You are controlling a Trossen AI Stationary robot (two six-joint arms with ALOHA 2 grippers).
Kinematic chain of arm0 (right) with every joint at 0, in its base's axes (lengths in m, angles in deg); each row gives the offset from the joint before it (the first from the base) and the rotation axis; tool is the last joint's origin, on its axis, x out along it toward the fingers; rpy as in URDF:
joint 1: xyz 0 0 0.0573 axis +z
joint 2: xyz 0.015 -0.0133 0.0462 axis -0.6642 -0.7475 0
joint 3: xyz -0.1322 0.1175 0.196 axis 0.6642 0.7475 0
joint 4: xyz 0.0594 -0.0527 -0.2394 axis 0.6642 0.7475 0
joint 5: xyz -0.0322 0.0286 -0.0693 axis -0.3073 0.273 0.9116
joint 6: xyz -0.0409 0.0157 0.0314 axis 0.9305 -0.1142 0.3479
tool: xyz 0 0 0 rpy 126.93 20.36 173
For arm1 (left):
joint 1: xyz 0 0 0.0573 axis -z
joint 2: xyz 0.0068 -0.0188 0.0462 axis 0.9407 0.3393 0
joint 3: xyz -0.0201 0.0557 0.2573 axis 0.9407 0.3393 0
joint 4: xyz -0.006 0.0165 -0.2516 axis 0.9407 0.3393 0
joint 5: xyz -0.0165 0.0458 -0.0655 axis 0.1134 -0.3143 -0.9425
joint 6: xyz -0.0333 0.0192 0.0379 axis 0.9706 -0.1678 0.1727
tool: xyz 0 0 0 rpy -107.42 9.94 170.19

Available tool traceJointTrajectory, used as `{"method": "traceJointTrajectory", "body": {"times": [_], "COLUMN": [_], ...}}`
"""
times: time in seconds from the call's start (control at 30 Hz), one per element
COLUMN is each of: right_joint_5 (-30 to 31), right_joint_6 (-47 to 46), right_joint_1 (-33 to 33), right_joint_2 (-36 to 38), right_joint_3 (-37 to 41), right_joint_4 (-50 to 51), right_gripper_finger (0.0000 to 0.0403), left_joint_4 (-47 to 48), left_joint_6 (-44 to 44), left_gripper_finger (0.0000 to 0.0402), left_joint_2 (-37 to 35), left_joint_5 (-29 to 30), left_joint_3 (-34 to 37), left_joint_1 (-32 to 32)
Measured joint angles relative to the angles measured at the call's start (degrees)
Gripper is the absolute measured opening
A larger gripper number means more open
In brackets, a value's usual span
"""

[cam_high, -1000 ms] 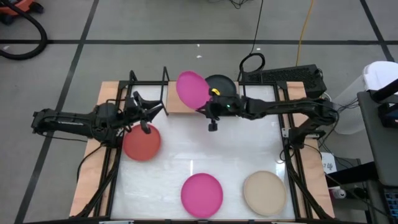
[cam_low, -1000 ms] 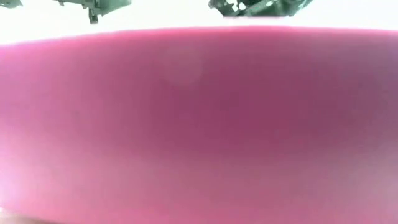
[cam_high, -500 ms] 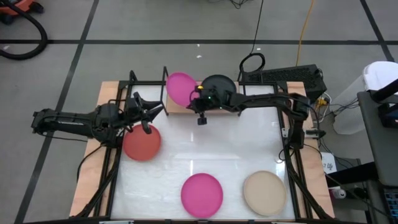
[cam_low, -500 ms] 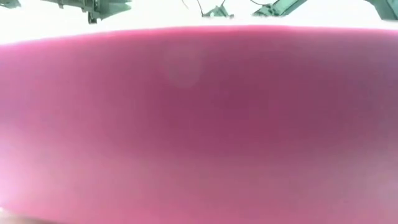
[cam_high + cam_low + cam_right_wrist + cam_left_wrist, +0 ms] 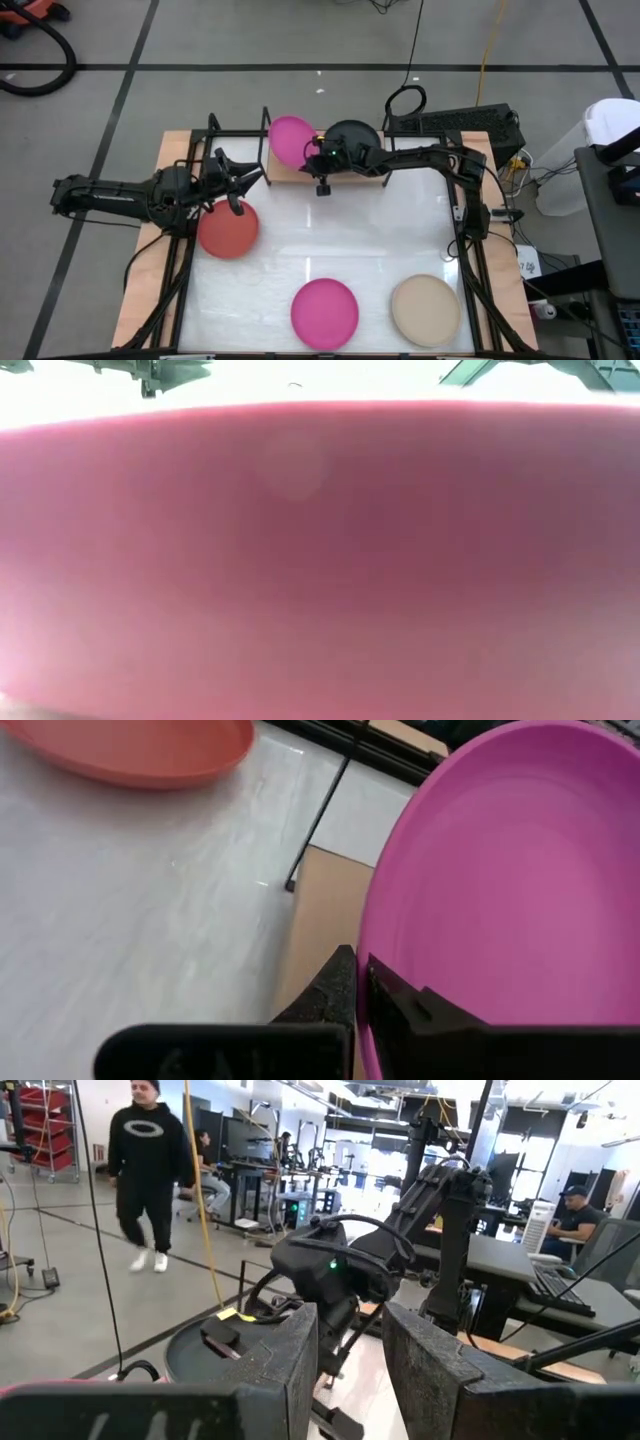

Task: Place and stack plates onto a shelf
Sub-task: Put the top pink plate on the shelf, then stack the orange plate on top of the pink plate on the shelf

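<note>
Swung leftward along the back of the table over the past second, the right gripper (image 5: 318,160) now carries its magenta plate (image 5: 291,140) over the light-wood shelf (image 5: 290,170), having slowed almost to a stop. Its jaws are pinched narrow on the plate's rim, as the right wrist view shows, with the plate (image 5: 510,880) fanning out ahead of the fingers and tilted rather than flat. Beneath and just beyond the jaws lies the bare wood of the shelf (image 5: 320,920), and that is the relation the coming move appears to turn on: the plate hangs forward of the grip, so lowering and levelling it should bring it onto the board. A black plate (image 5: 352,135) sits close behind the gripper, on the far side from the carried plate.

The left gripper (image 5: 238,185) waits to the other side of the shelf, above a red plate (image 5: 228,228) on the white table (image 5: 380,240), its jaws parted and holding nothing. The right arm is plainly the nearer to the shelf.

A second magenta plate (image 5: 324,312) and a beige plate (image 5: 425,310) rest well apart from both grippers at the table's near edge; the former fills the low view.
</note>
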Motion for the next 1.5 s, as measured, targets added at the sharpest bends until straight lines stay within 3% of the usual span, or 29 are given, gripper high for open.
{"method": "traceJointTrajectory", "body": {"times": [0.3,0.9,1.37,1.5], "right_joint_5": [0.08,0.04,0.08,0.1], "right_joint_6": [-5.95,-6.28,-6.47,-10.32], "right_joint_1": [-2.05,-0.79,1.29,1.46], "right_joint_2": [0.0,0.0,0.02,0.68], "right_joint_3": [0.0,0.02,0.04,0.08], "right_joint_4": [-3.13,-1.29,-0.8,-0.31], "right_gripper_finger": [0.0004,0.0021,0.0075,0.0089], "left_joint_4": [0.0,0.02,2.26,3.22], "left_joint_6": [1.61,3.93,6.06,7.0], "left_gripper_finger": [0.012,0.012,0.012,0.012], "left_joint_2": [-0.02,-0.01,0.0,0.0], "left_joint_5": [0.0,-0.02,-0.07,-0.07], "left_joint_3": [0.02,0.02,0.07,0.07], "left_joint_1": [0.04,0.81,0.81,0.81]}}
